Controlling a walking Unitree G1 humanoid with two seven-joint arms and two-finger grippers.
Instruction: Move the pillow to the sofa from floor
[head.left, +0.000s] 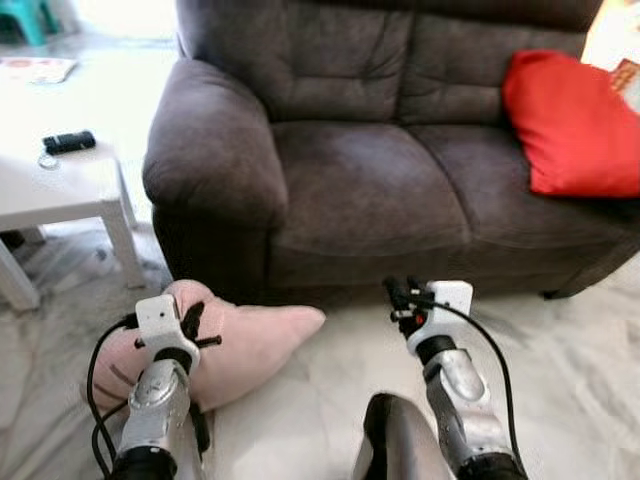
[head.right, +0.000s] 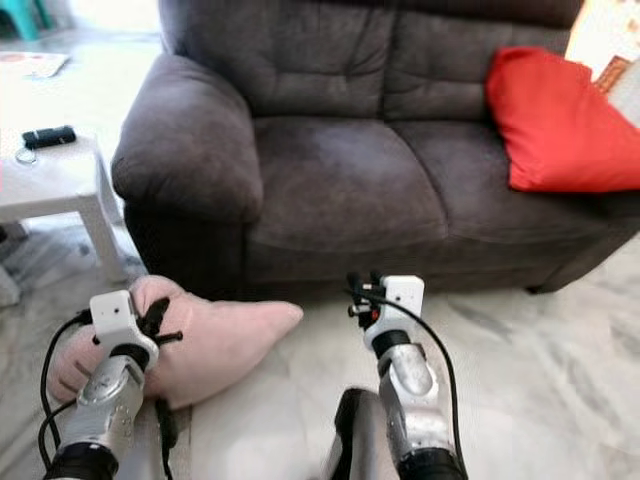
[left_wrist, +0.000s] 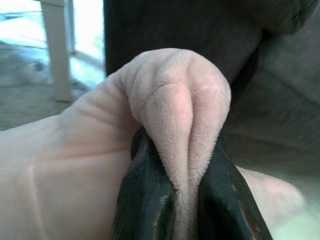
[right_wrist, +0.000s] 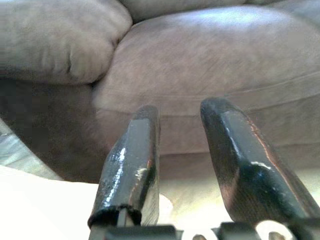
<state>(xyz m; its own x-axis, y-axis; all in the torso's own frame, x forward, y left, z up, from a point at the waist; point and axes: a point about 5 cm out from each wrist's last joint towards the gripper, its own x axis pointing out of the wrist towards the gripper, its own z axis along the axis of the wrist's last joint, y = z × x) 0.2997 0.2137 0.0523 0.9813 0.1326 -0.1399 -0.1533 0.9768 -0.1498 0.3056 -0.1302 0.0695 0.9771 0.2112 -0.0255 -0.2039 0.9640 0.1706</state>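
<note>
L gripper (left_wrist: 185, 200) pinching fold of pillow (head.left: 250, 340), lifted off floor. R gripper (right_wrist: 182, 150) spread, empty. Move to sofa (head.left: 370, 190) left.

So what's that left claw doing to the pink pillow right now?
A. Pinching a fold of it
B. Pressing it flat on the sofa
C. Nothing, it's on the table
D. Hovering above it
A: the left gripper has a fold of the pink pillow squeezed between its black fingers.

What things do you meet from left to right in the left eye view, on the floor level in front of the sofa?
Left gripper pinching the pink pillow → right gripper, holding nothing.
</note>
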